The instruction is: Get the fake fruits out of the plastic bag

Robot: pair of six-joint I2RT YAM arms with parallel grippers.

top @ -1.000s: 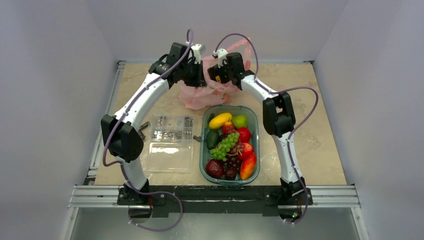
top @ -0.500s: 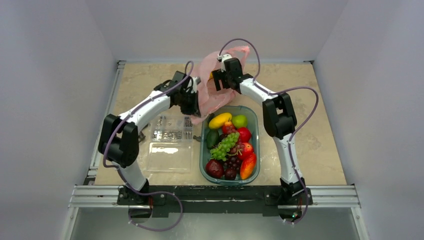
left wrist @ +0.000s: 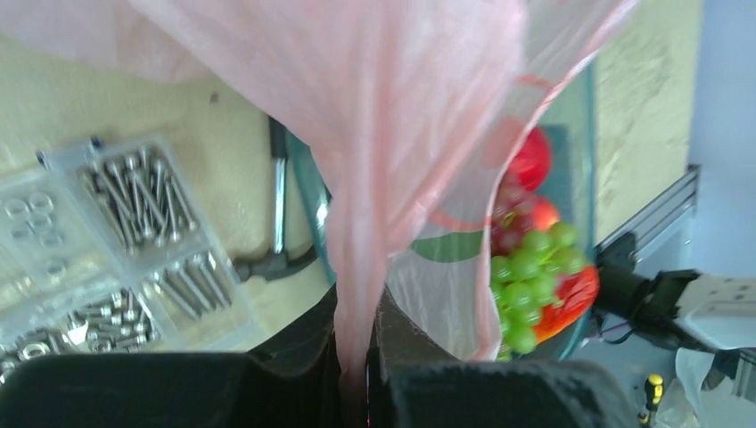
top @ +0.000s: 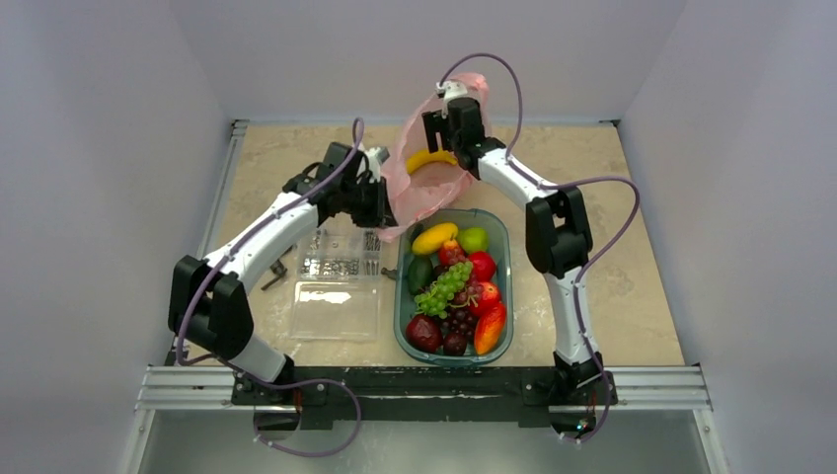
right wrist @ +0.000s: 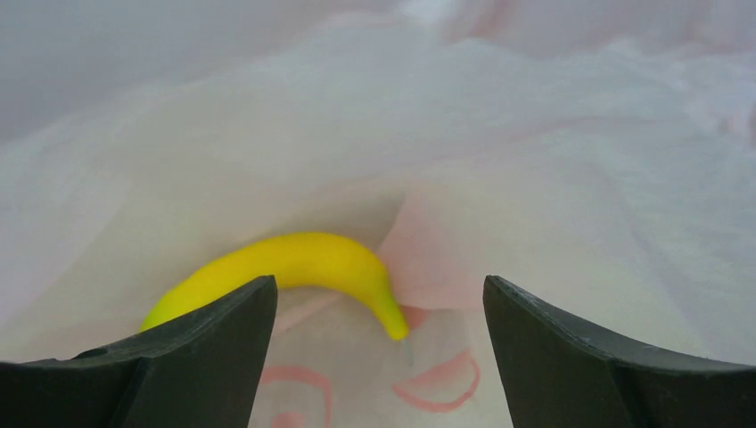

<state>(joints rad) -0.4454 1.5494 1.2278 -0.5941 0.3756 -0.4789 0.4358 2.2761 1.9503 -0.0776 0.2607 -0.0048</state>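
The translucent pink plastic bag [top: 419, 197] hangs open behind the green tray [top: 501, 237]. My left gripper [top: 383, 197] is shut on the bag's near left edge; the left wrist view shows the pink film [left wrist: 401, 89] pinched between its jaws [left wrist: 357, 357]. My right gripper [top: 441, 138] is open and empty at the bag's mouth. In the right wrist view the yellow banana [right wrist: 285, 263] lies inside the bag [right wrist: 535, 134], just beyond the open gripper [right wrist: 379, 303], apart from it. The banana also shows from above [top: 431, 158]. Green grapes [top: 444, 286], a red apple [top: 482, 265], a mango [top: 490, 328] and a plum [top: 424, 333] lie in the tray.
The tray also holds a stubby yellow fruit [top: 434, 237], a green apple [top: 473, 239] and dark purple grapes [top: 456, 321]. A clear box of screws [top: 341, 255] and an open clear lid [top: 336, 308] lie left of the tray. A small metal tool [left wrist: 278, 192] lies by the tray's rim.
My left gripper has pulled the bag's edge down and towards the near left. My right gripper has moved up and farther back. The bag has opened and the banana now shows.
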